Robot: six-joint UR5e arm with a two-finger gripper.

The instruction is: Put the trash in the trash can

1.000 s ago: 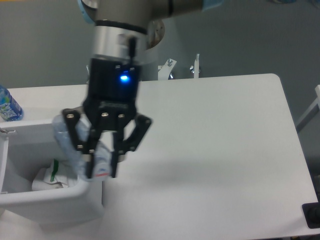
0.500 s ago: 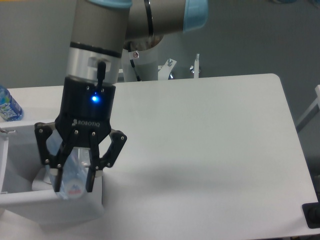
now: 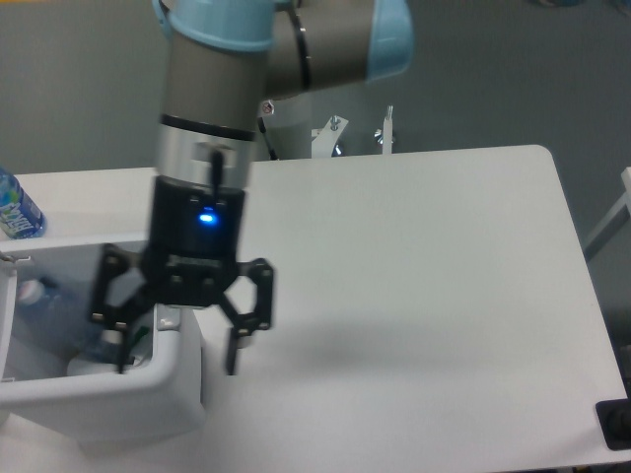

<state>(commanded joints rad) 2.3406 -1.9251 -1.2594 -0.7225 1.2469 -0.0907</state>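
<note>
crushed bottle (image 3: 44, 307) lying inside the trash can (image 3: 108, 392) at the table's (image 3: 424, 296) front-left corner, white wrapper (image 3: 89, 365) beside it | gripper (image 3: 177, 365) spread wide, empty, above the can's near-right rim | both fingers sit higher than the can, clear of the rim

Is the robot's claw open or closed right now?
Open. The gripper has its two fingers spread wide over the trash can, with nothing between them. The crushed bottle lies inside.
</note>
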